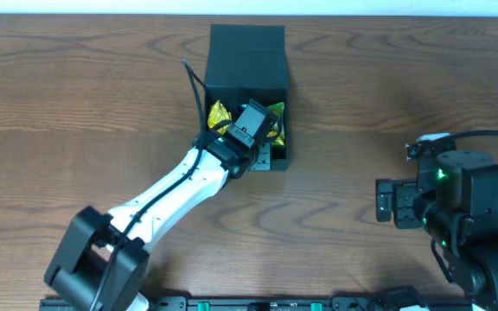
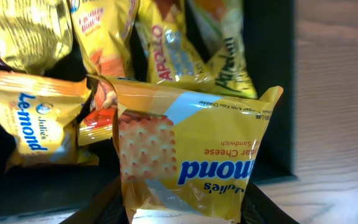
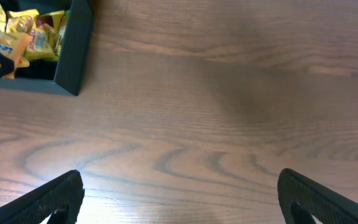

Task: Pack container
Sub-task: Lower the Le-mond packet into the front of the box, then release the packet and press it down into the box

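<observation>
Container (image 1: pixel 247 56) under left claw (image 1: pixel 253 128) gripping snack packet (image 2: pixel 185 155).

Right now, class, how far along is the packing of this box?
Done: several snack packets lie inside the box. In hand: the left fingers hold a yellow cracker packet above them, not yet let go. Left: drop it in and shut the lid, which stands open. The right fingers are open over the table.

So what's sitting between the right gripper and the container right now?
Nothing: only bare wooden table separates the open right gripper from the container. The overhead view shows it, and the right wrist view agrees.
</observation>
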Controlling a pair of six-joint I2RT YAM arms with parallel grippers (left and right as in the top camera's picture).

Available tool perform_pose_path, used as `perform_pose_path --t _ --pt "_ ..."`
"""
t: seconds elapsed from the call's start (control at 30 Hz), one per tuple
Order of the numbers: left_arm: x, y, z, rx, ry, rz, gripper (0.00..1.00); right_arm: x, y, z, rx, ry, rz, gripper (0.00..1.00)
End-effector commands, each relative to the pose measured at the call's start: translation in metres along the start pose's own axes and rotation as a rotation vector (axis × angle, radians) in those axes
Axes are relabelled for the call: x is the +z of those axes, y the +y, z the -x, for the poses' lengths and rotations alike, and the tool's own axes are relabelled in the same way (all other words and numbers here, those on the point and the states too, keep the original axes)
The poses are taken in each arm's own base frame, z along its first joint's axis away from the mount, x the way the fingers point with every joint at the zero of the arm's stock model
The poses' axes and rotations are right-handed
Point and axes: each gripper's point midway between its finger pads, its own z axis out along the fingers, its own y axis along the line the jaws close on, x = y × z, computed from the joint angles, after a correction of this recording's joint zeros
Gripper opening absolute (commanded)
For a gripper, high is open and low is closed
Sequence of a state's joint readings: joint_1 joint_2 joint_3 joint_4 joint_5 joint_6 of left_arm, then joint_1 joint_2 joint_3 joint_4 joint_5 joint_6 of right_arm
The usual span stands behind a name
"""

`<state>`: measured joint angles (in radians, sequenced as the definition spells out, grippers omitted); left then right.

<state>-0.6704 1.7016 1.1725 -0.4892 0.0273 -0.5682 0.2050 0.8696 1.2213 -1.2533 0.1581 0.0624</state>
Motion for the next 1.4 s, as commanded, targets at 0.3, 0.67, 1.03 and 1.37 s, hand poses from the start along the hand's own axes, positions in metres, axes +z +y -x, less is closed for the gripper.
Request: perform_pose_path --t 0.3,0.67,1.03,1.37 --pt "0.007 -0.007 0.01 -0.017 -0.027 -0.017 0.43 -0.001 -0.002 0.0 -0.014 -0.003 -0.011 0.99" --pt "0.007 -0.009 0.007 -0.004 -0.011 -0.03 0.55 -0.001 -0.002 0.0 -0.014 -0.003 -0.011 0.99" --pt "0.007 -0.01 0.006 -0.005 -0.006 -0.037 0.61 -0.001 -0.002 0.0 -0.014 -0.003 -0.011 0.99" --pt "0.007 -0.013 0.005 0.075 0.004 -0.057 0.64 -0.001 -0.002 0.0 -0.014 -0.003 -0.011 0.99"
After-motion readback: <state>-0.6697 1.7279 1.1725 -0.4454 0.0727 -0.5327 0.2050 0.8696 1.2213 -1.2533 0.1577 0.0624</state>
